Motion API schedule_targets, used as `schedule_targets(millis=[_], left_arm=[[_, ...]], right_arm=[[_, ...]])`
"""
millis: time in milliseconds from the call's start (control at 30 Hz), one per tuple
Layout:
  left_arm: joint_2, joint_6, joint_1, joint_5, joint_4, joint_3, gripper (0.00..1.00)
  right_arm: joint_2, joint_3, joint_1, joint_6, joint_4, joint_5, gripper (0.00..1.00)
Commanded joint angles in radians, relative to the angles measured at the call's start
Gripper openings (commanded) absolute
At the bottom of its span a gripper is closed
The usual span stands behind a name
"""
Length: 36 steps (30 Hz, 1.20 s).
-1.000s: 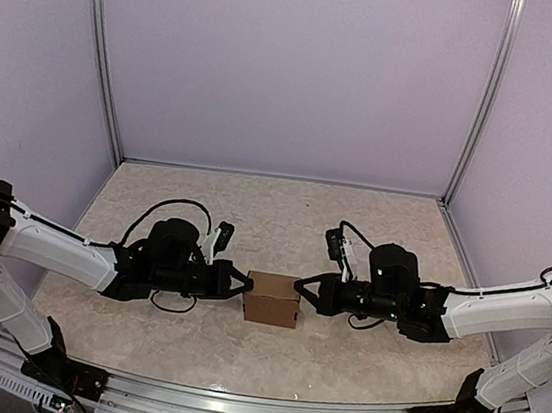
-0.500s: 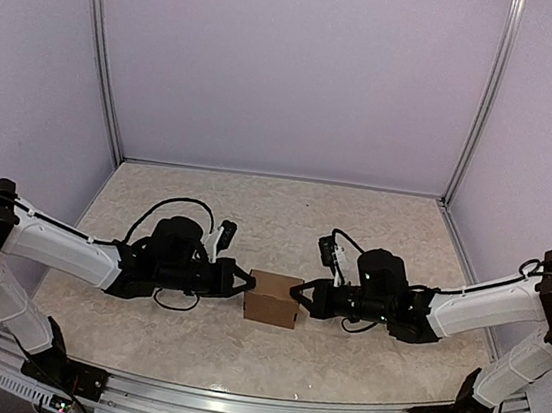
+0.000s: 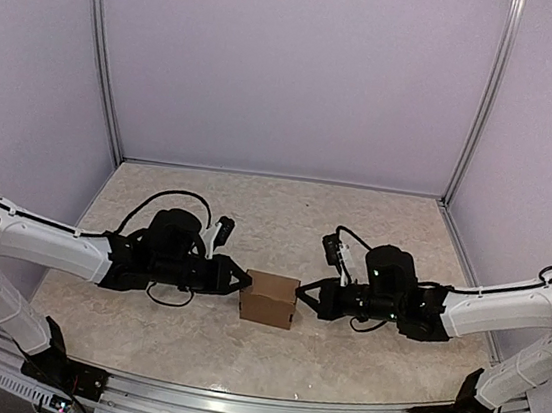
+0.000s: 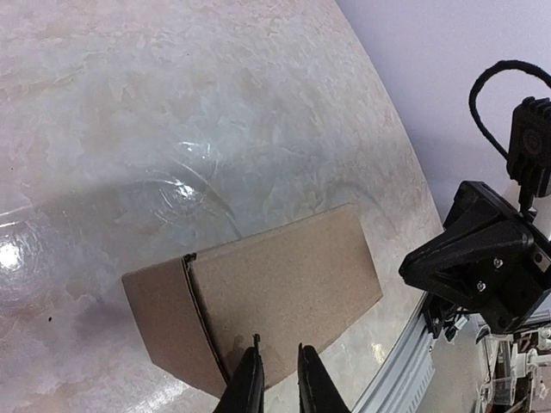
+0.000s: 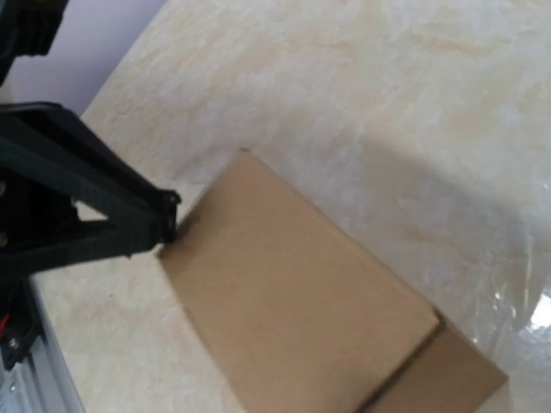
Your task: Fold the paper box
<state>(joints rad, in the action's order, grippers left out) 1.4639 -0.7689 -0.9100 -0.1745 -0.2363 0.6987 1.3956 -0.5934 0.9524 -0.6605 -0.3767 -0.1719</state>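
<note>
Since 1 second ago, the right gripper [image 3: 304, 293] has edged in toward the paper box [image 3: 267, 301] and backed off a little, while the left gripper [image 3: 244, 281] has begun to part its jaws. The box, already a closed squarish block, sits on the counter [image 3: 285, 218] directly between the 2 grippers, nudged slightly toward the left one. The left gripper's fingertips stand a narrow gap apart right at the box's near face, apparently not clamped on it. The right gripper is together, its tip just off the opposite side. With the left hold loosening, the light box could probably slide or twist on the smooth counter if the right tip presses again. A tucked flap might also spring back out.
</note>
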Motion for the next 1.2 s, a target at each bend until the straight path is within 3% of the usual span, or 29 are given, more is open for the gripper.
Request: schedule_targets(millis=[0, 300, 767, 1167], left_arm=[[-0.077, 0.059, 0.006, 0.045, 0.141, 0.069, 0.15], [-0.092, 0.139, 0.051, 0.093, 0.272, 0.192, 0.0], [0.188, 0.172, 0.088, 0.134, 0.317, 0.359, 0.0], [0.276, 0.17, 0.088, 0.075, 0.255, 0.29, 0.0]], right_arm=[[-0.036, -0.021, 0.037, 0.067, 0.065, -0.019, 0.0], [0.019, 0.007, 0.175, 0.101, 0.083, 0.08, 0.0], [0.194, -0.036, 0.206, -0.05, 0.132, 0.306, 0.0], [0.216, -0.042, 0.193, -0.121, 0.048, 0.382, 0.0]])
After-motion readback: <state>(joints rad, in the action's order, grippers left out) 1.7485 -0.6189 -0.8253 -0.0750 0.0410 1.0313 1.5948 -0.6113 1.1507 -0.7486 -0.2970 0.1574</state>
